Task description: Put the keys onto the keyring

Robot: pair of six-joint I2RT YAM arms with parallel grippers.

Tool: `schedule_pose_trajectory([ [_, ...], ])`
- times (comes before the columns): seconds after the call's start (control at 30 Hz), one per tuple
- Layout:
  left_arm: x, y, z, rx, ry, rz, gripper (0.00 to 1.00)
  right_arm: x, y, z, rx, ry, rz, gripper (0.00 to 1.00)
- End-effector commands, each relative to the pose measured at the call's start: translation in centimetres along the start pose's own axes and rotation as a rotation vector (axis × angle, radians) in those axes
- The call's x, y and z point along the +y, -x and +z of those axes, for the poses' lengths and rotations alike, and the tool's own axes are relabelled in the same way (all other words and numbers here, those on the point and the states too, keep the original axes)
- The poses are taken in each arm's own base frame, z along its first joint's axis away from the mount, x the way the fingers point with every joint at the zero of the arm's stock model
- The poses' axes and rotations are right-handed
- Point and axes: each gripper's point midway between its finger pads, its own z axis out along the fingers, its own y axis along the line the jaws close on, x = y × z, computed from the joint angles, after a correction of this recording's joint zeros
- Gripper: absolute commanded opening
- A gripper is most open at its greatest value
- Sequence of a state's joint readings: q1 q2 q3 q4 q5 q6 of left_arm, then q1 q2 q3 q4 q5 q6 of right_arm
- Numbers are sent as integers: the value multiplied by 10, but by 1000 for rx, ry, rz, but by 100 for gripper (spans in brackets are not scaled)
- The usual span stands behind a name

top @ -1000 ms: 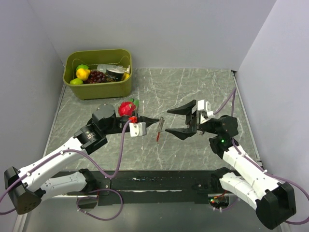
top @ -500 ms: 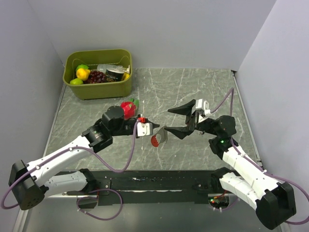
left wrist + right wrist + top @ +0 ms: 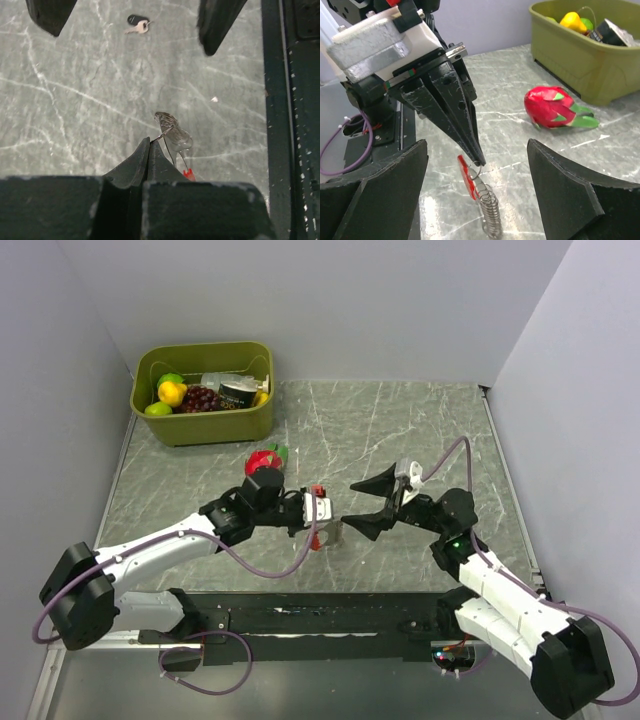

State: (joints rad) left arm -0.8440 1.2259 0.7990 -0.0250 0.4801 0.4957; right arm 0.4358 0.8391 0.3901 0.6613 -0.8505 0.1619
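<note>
At the table's middle, the left gripper (image 3: 150, 149) is pinched tight on the keyring (image 3: 489, 210), whose coil and red fob hang below its tips, close over the grey marbled top (image 3: 400, 430). Facing it, the right gripper (image 3: 364, 504) gapes wide and holds nothing, its 2 fingers flanking the hanging ring. 1 key (image 3: 138, 26) lies on the surface beyond. A green bin (image 3: 215, 428) at the far left holds toy fruit and a dark can. A dragon fruit toy (image 3: 265, 460) lies near it. Since 1 second ago the left arm has come down. Pale lilac walls enclose the table.
</note>
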Motion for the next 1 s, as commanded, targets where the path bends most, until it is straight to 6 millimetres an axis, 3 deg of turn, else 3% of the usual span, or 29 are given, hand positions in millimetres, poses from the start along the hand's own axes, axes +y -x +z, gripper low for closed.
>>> schedule_pose_trajectory([
  [0.0, -3, 36, 4, -159, -22, 18, 1, -3, 5, -4, -22, -34, -41, 87],
  [0.07, -3, 37, 7, -179, -24, -3, 1, -3, 1, -5, -16, -40, -34, 87],
  [0.3, -5, -20, 42, -27, -29, -168, 1, -9, -16, -7, 11, -68, 13, 87],
  [0.4, -1, -33, 49, -10, 10, -225, 1, -16, -21, -8, 23, -112, 51, 88],
  [0.7, 30, -68, 40, 25, 214, -406, 1, -26, -35, -12, 55, -185, 109, 93],
  [0.73, 32, -73, 39, 39, 230, -418, 5, -28, -37, -12, 63, -199, 119, 99],
  [0.8, 35, -82, 38, 64, 252, -447, 8, -29, -36, -12, 64, -199, 120, 100],
  [0.97, 52, -77, 30, 31, 332, -459, 39, -31, -39, -11, 83, -212, 157, 100],
])
